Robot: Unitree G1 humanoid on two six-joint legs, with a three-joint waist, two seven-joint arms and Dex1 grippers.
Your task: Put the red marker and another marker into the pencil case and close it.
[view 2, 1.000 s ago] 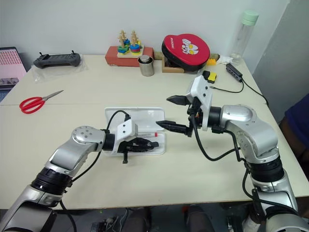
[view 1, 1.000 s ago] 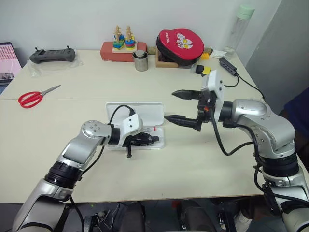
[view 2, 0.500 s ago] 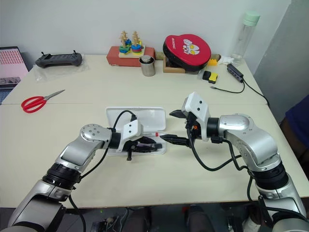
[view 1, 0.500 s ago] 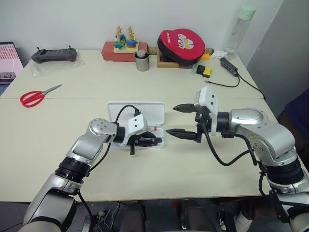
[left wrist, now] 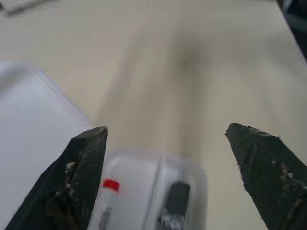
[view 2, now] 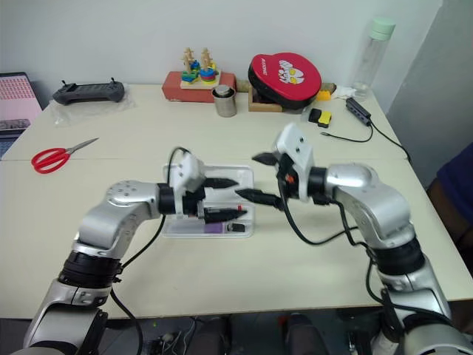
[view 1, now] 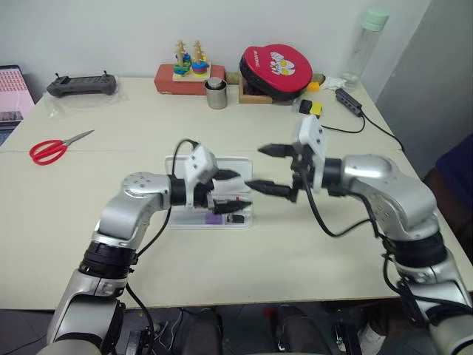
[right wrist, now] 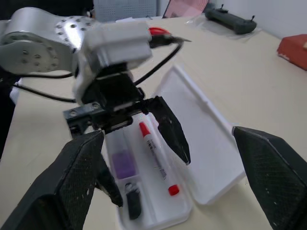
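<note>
Mid-table, we see the pencil case (right wrist: 201, 143) lid-open | red marker (right wrist: 156, 158) and lilac marker (right wrist: 123, 164) inside | left gripper (view 2: 225, 197) and right gripper (view 2: 255, 177) spread wide, empty.

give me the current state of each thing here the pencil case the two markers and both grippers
pencil case: lid open, lying flat on the table.
red marker: lying inside the case.
lilac marker: lying inside the case, beside the red one.
left gripper: open, empty, above the case.
right gripper: open, empty.
</note>
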